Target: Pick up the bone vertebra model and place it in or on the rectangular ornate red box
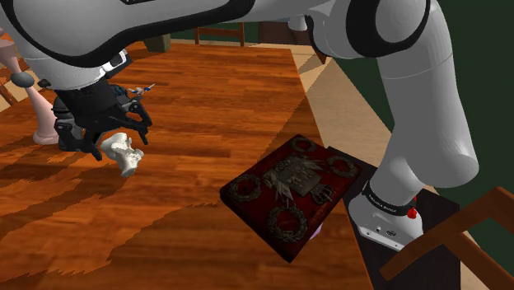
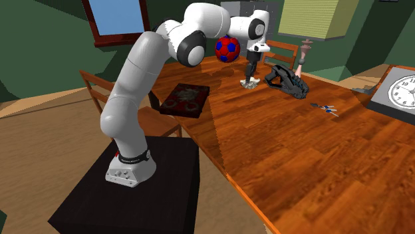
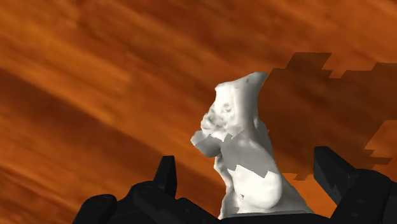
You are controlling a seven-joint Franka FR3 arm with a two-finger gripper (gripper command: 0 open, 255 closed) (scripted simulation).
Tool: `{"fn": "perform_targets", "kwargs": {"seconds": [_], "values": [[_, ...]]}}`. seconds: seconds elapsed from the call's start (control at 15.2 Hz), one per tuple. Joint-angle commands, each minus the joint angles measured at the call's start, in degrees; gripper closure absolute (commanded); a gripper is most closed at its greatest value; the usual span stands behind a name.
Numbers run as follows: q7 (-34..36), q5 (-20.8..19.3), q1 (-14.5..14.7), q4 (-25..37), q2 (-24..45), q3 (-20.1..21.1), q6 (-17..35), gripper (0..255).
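Observation:
The white bone vertebra model (image 1: 126,154) lies on the wooden table (image 1: 214,99) toward the shoulder view's left. My black gripper (image 1: 115,144) hangs right over it, open. In the wrist view the vertebra (image 3: 245,153) stands between the two fingers (image 3: 167,173) with a gap on each side, so neither touches it. The dark red ornate box (image 1: 290,194), with wreath reliefs on its lid, sits at the table's near edge close to the stand. From the second exterior view the gripper (image 2: 250,72) is above the vertebra (image 2: 251,84), with the box (image 2: 184,98) to its left.
A pink figure (image 1: 41,123) stands just beyond the gripper. A small blue toy (image 2: 326,108), a black bag (image 2: 286,80), a red-and-blue ball (image 2: 227,48) and a clock (image 2: 401,90) share the table. A wooden chair (image 1: 461,235) stands beside the stand.

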Motion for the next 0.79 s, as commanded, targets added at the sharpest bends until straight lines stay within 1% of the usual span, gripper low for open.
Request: {"fn": "perform_targets", "kwargs": {"seconds": [0.0, 0.53, 0.59, 0.73], "values": [[0.1, 0.0, -0.4, -1.8, -0.1, 0.0, 1.7, 0], [0.2, 0.0, -0.5, -2.4, -0.2, 0.0, 2.1, 0], [0.2, 0.0, -0.5, -2.4, -0.2, 0.0, 2.1, 255], [0.2, 0.0, -0.5, -2.4, -0.2, 0.0, 2.1, 255]]}}
